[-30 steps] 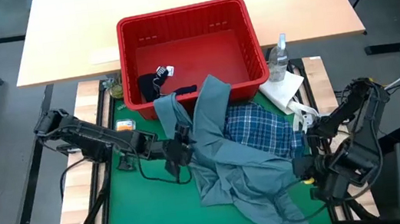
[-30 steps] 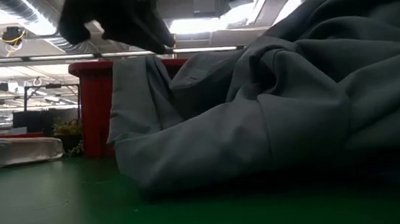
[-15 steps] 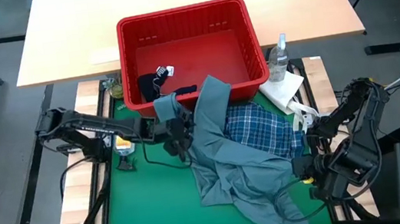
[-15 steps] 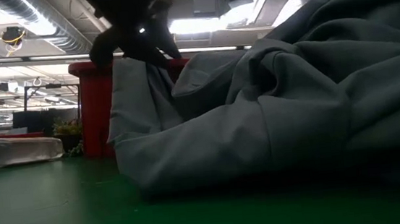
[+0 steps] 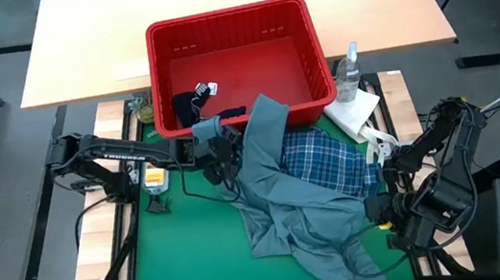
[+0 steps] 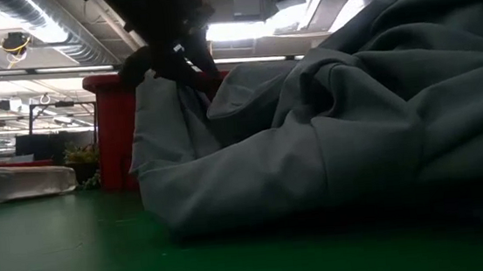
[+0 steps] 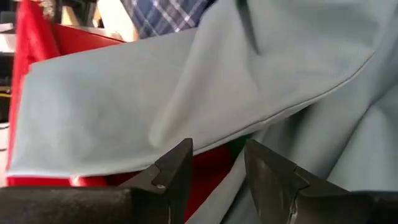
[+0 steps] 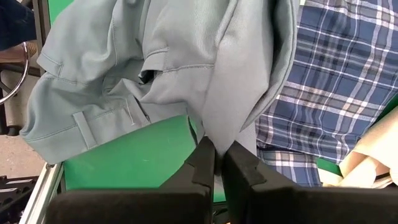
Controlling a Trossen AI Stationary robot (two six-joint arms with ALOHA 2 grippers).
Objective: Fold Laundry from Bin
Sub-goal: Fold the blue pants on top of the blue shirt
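The left gripper (image 5: 223, 153), jaws parted and empty, should close squarely on the grey-blue garment (image 5: 290, 207) edge by the bin (image 5: 228, 22); the right gripper (image 5: 382, 208) waits shut.

My high camera looks down at a slant on the whole table, with the red bin (image 5: 238, 64) at twelve o'clock. My low camera sits on the green mat (image 6: 68, 256) at table height, facing level toward the bin, very close to the grey-blue garment (image 6: 337, 127) that fills its frame. My left wrist camera looks past its own fingers (image 7: 177, 171), pressed close to that same garment. My right wrist camera looks down on it and the plaid shirt (image 8: 329, 87), both also in the high view.
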